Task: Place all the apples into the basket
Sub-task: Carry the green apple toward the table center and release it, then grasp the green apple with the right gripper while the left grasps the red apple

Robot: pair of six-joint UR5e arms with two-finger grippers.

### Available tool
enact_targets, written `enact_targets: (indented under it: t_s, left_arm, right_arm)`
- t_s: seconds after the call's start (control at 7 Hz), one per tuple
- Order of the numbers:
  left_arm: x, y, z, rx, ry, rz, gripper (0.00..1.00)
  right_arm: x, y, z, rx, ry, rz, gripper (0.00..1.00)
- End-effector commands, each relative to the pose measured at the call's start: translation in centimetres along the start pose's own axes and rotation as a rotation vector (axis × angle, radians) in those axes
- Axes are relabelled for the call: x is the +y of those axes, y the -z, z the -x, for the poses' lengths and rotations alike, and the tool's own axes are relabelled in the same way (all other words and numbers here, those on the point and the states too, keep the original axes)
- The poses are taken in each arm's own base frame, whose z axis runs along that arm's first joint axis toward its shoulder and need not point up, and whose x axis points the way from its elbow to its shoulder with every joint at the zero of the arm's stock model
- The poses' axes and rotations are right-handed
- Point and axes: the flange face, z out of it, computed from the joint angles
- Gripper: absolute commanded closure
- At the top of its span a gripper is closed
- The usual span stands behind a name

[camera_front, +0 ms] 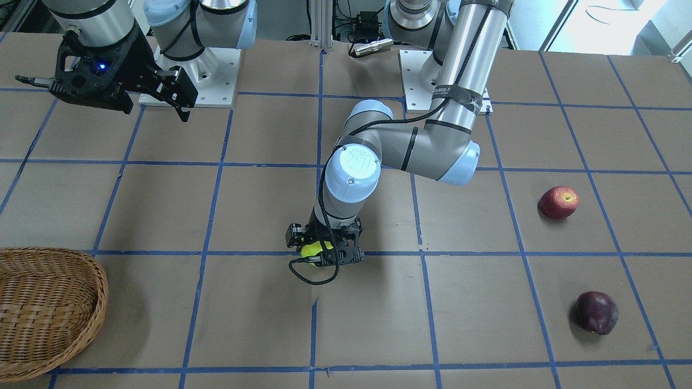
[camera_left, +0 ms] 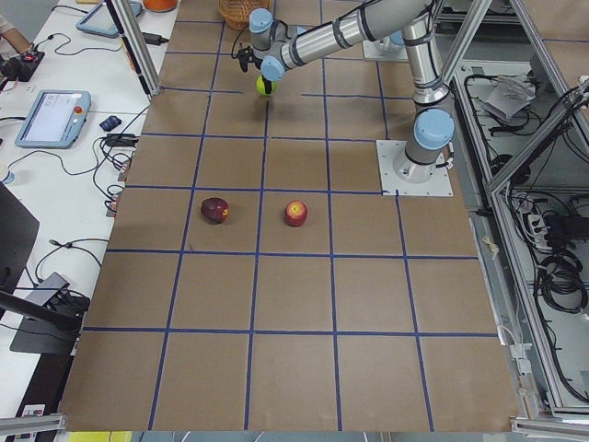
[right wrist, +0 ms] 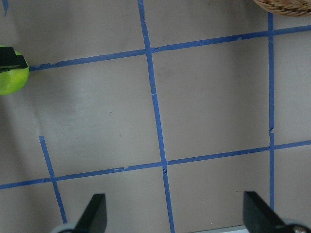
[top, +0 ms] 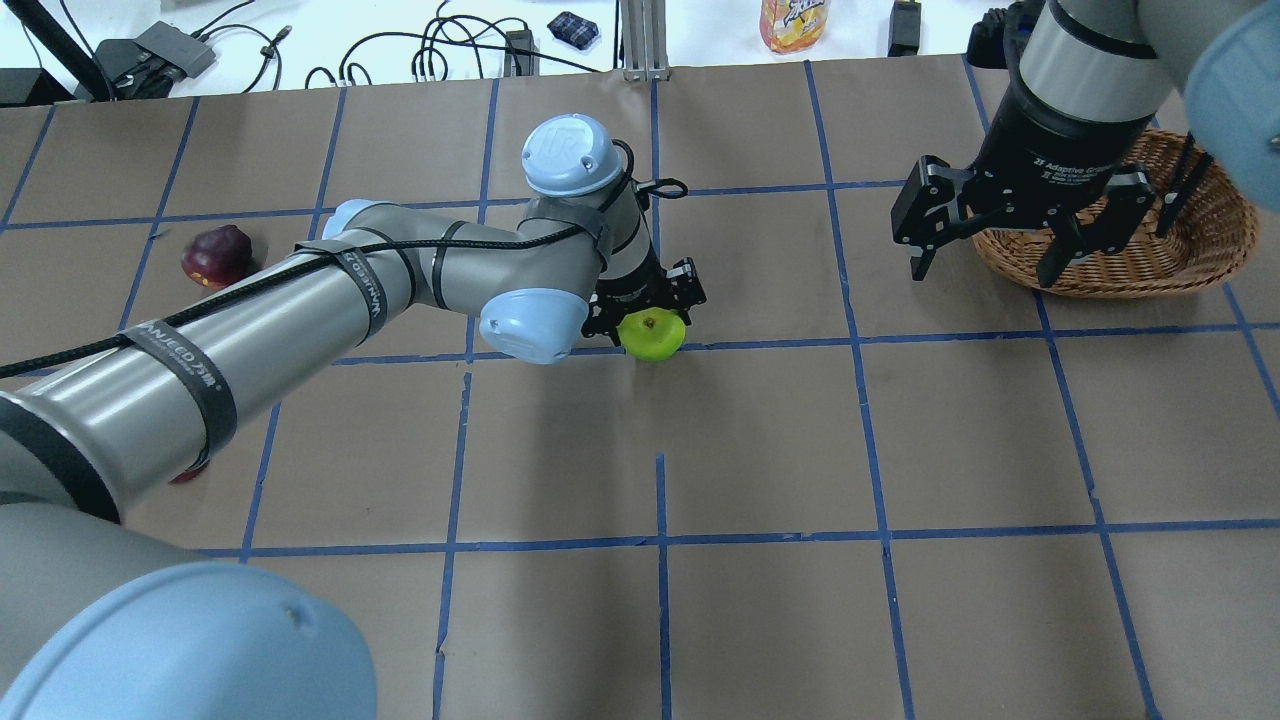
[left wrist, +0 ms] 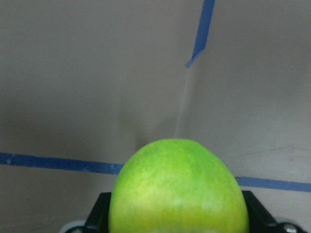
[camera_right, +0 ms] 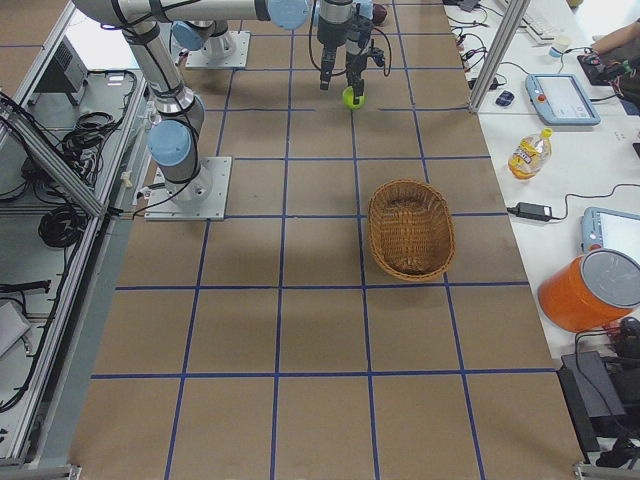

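Observation:
My left gripper (camera_front: 324,251) is opening around the yellow-green apple (camera_front: 315,249) near the table's middle, low over a blue tape line. The apple fills the left wrist view (left wrist: 177,189) and shows overhead (top: 652,335). The red apple (camera_front: 558,202) and the maroon apple (camera_front: 596,312) lie apart on the table on my left side. The wicker basket (camera_front: 48,308) stands empty on my right side (top: 1200,250). My right gripper (top: 985,270) hangs open and empty above the table away from the basket. Its fingers (right wrist: 95,211) frame bare paper.
Brown paper with a blue tape grid covers the table (camera_front: 259,205). My left arm (top: 400,260) stretches across the table's left half and hides most of the red apple overhead. A drink bottle (camera_right: 528,152) and tablets lie on the side bench.

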Motion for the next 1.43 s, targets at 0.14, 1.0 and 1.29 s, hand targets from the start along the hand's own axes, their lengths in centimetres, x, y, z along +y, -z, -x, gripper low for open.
enact_targets:
  t_s: [0.14, 1.0, 1.29]
  left_arm:
    - [0.1, 3.8, -0.2, -0.055, -0.019, -0.011, 0.00]
    - [-3.3, 21.7, 20.5, -0.229, -0.260, 0.214, 0.00]
    - [-2.6, 21.7, 31.5, -0.330, -0.390, 0.268, 0.02]
  right_arm:
    - [-0.3, -0.3, -0.4, 0.003, -0.008, 0.009, 0.00]
    - [-5.8, -9.1, 12.4, -0.087, -0.179, -0.065, 0.00]
    - [-6.7, -14.5, 20.4, -0.093, -0.270, -0.064, 0.00]
